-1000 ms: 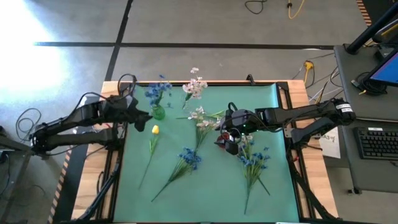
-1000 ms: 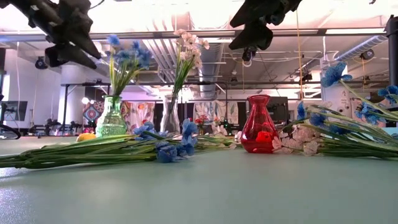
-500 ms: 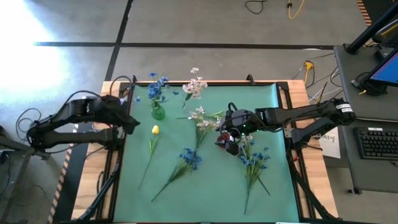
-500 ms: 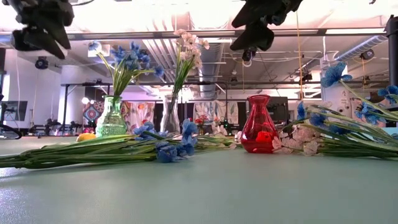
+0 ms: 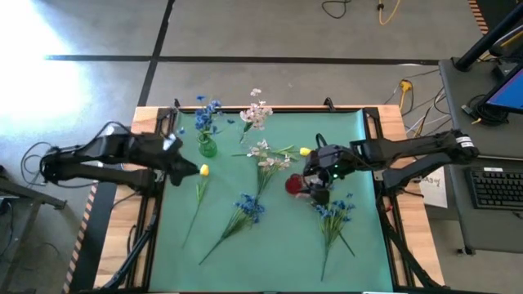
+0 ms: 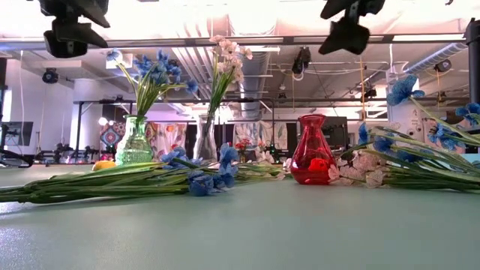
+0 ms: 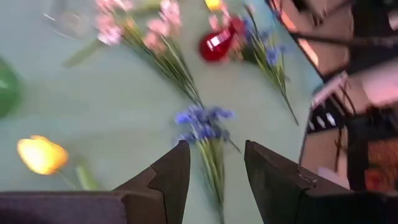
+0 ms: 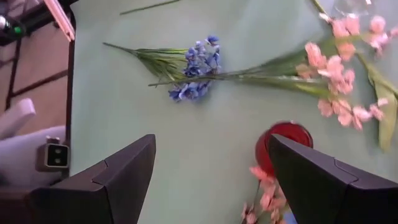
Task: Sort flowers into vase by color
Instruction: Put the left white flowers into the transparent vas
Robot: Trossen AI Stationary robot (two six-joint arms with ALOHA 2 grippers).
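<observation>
Blue flowers stand in a green vase. Pale pink-white flowers stand in a clear vase. A red vase stands near the mat's middle. On the mat lie a yellow tulip, a yellow bud, pink-white sprays and two blue stems. My left gripper hangs open just left of the tulip. My right gripper hangs open beside the red vase, on its right. Both are well above the mat.
The green mat has free room along its near edge. Wooden table edges frame it. A desk with a keyboard stands to the right. The three vases stand within reach of both arms.
My left gripper has drawn back from the green vase toward the table's left edge, then swung toward the near edge until it came beside the yellow tulip. My right gripper has moved toward the right edge and rolled, uncovering the red vase and the yellow bud.
</observation>
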